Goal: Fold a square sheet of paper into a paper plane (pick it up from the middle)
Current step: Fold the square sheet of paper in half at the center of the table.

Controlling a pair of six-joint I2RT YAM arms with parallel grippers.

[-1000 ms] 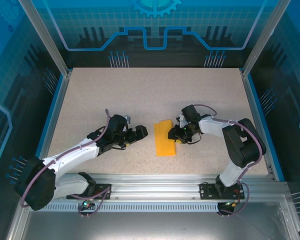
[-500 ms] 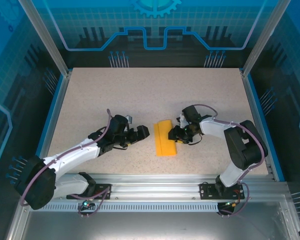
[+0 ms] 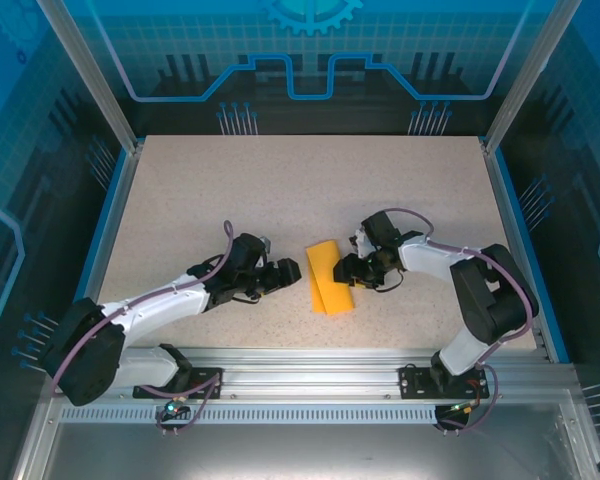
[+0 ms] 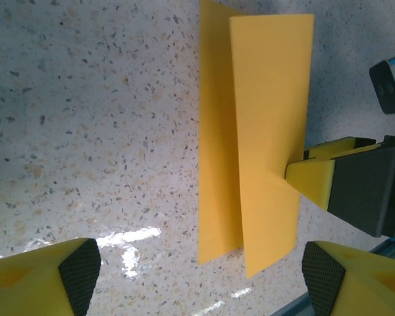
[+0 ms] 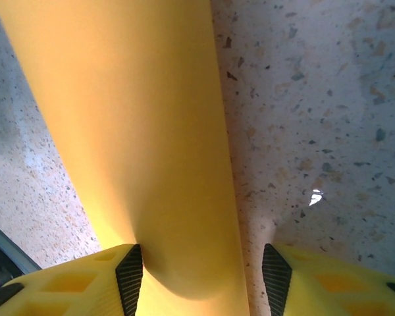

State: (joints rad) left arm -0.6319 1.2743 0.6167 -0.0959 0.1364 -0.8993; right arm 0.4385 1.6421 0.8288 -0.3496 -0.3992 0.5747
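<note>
The square sheet of paper (image 3: 328, 277) lies folded lengthwise on the table, its upper flap (image 4: 270, 125) skewed over the lower layer. My right gripper (image 3: 347, 270) is at the sheet's right edge. In the right wrist view its jaws stand apart around the folded edge (image 5: 138, 131): the paper touches the left pad (image 5: 128, 273) and clears the right pad. My left gripper (image 3: 285, 276) is open just left of the sheet, with its wide-set fingertips (image 4: 79, 270) framing the paper's near end without touching it. One right finger (image 4: 345, 184) shows against the flap.
The speckled table (image 3: 280, 190) has a blue border and enclosure posts along its sides. A metal rail (image 3: 310, 365) with both arm bases runs along the near edge. Open tabletop lies behind and to both sides of the paper.
My left gripper has slid right, closer to the paper, and its jaws have narrowed a little. The right gripper's jaws have widened on the fold, and the paper has turned slightly.
</note>
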